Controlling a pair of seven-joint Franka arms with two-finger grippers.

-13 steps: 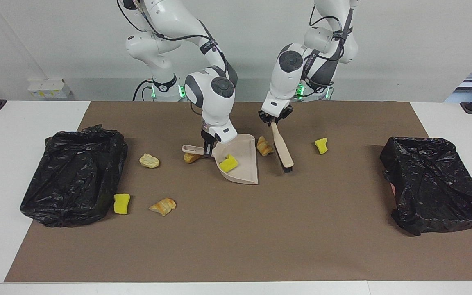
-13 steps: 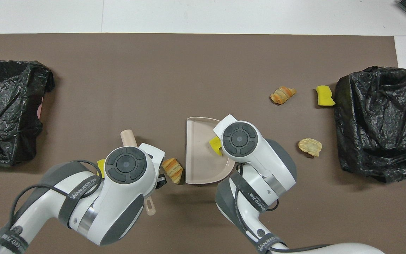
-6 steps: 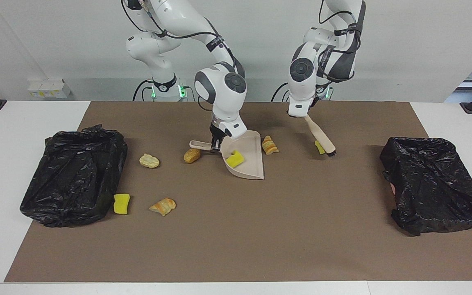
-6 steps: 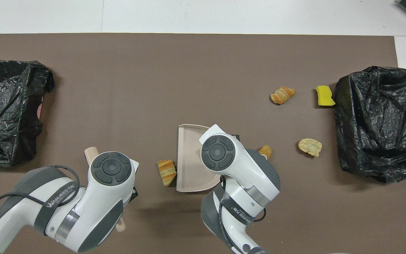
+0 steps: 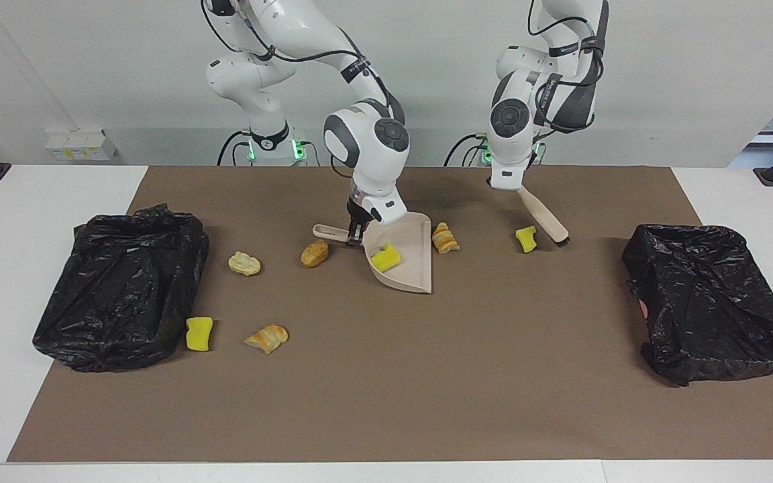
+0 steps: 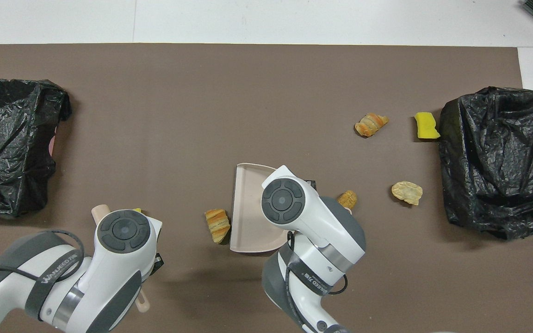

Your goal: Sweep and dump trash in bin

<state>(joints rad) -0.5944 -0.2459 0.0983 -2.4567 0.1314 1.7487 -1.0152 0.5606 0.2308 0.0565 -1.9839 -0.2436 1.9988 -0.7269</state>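
Your right hand (image 5: pixel 355 233) is clenched on the handle of the beige plastic dustpan (image 5: pixel 405 258), which sits on the brown mat (image 5: pixel 427 376) covering the bench, its open straight edge facing the left arm's end; one bright yellow sponge chunk (image 5: pixel 386 257) already lies in the pan. Your left hand (image 5: pixel 508 186) is clenched on the handle of the beige wooden brush (image 5: pixel 546 219), held slanted with its dark bristles down at the mat, just beside a second yellow sponge chunk (image 5: pixel 526 239) on the side toward the pan. A ridged golden croissant piece (image 5: pixel 445 237) lies just off the pan's open edge, between pan and sponge. In my judgement the step in hand is to sweep that sponge toward the pan: keep the bristles low on the mat, draw one steady stroke toward the pan mouth, and expect the croissant piece to be gathered on the way. Hold the pan lip flat to the mat so pieces ride in rather than under. Outstanding trash: a brown bread roll (image 5: pixel 314 253) by the pan handle, a pale pastry bit (image 5: pixel 244 263), a flaky croissant piece (image 5: pixel 266 337) and a third yellow sponge (image 5: pixel 199 333), the last touching the crumpled black bag-lined bin (image 5: pixel 118 288) at the right arm's end. A second black-lined bin (image 5: pixel 712 302) stands at the left arm's end.
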